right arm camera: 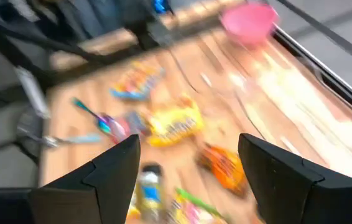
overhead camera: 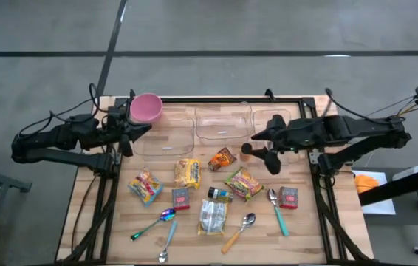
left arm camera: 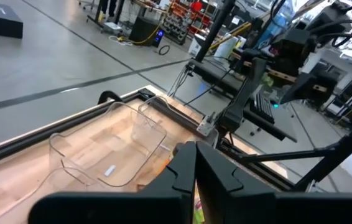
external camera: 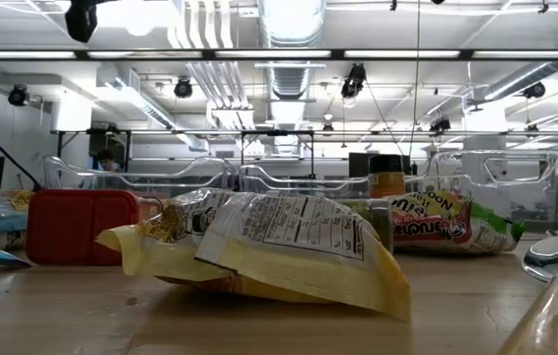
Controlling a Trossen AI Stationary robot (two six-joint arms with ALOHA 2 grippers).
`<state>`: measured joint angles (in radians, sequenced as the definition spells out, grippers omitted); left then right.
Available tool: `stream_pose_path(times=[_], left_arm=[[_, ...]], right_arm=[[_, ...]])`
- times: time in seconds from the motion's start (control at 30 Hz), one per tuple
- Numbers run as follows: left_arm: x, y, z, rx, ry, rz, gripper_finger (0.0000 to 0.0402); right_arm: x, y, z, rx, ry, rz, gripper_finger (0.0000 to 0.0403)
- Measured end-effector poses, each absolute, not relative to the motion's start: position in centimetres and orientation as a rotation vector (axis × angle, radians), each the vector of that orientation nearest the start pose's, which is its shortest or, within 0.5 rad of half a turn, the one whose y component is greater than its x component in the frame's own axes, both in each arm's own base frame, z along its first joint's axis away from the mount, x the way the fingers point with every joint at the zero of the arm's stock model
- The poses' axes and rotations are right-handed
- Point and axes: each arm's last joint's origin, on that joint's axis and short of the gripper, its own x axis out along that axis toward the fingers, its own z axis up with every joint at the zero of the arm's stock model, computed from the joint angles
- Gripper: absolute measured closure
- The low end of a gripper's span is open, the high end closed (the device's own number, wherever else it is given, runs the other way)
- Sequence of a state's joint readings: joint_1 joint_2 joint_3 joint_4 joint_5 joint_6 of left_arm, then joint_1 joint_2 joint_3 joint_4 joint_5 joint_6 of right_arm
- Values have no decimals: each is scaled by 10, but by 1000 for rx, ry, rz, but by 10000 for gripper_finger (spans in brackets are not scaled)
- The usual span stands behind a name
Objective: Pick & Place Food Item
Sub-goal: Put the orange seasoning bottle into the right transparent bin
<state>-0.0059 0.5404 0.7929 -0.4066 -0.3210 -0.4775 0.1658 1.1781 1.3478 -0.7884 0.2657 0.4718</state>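
Several food packets lie flat on the wooden table: a yellow one [overhead camera: 187, 172], an orange one [overhead camera: 222, 159], a green-and-red noodle packet [overhead camera: 243, 183] and a white-and-yellow one [overhead camera: 212, 216]. My right gripper [overhead camera: 259, 150] hangs open above the table, just right of the orange packet [right arm camera: 222, 165], with nothing between its fingers. My left gripper [overhead camera: 131, 133] is shut and holds nothing. It hovers at the table's far left, beside the pink bowl [overhead camera: 145, 108]. Neither gripper shows in the low view.
Three clear tubs [overhead camera: 163, 137] [overhead camera: 224, 122] [overhead camera: 279, 118] stand along the far edge. Several spoons [overhead camera: 277, 210], two small red boxes [overhead camera: 181, 198] [overhead camera: 289, 197] and a small bottle [overhead camera: 220, 194] lie among the packets. A brown jar [overhead camera: 246, 151] stands under the right gripper.
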Motion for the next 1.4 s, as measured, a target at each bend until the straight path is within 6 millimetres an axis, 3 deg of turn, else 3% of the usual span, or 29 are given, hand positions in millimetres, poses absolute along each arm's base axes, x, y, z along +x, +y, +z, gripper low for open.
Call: stream_pose_path(times=[0.3, 0.53, 0.83, 1.1, 1.4], left_arm=[[110, 8, 343, -440, 92, 343, 383], [110, 8, 341, -437, 109, 324, 383], [109, 8, 337, -430, 159, 336, 383], [108, 8, 334, -427, 191, 343, 383], [108, 8, 334, -427, 191, 342, 383]], right_arm=[[264, 20, 378, 397, 694, -393, 136], [278, -2, 344, 519, 954, -548, 136], [307, -28, 299, 568, 1202, -487, 136], [313, -35, 287, 571, 1218, -579, 136], [301, -55, 285, 674, 1253, -755, 135]])
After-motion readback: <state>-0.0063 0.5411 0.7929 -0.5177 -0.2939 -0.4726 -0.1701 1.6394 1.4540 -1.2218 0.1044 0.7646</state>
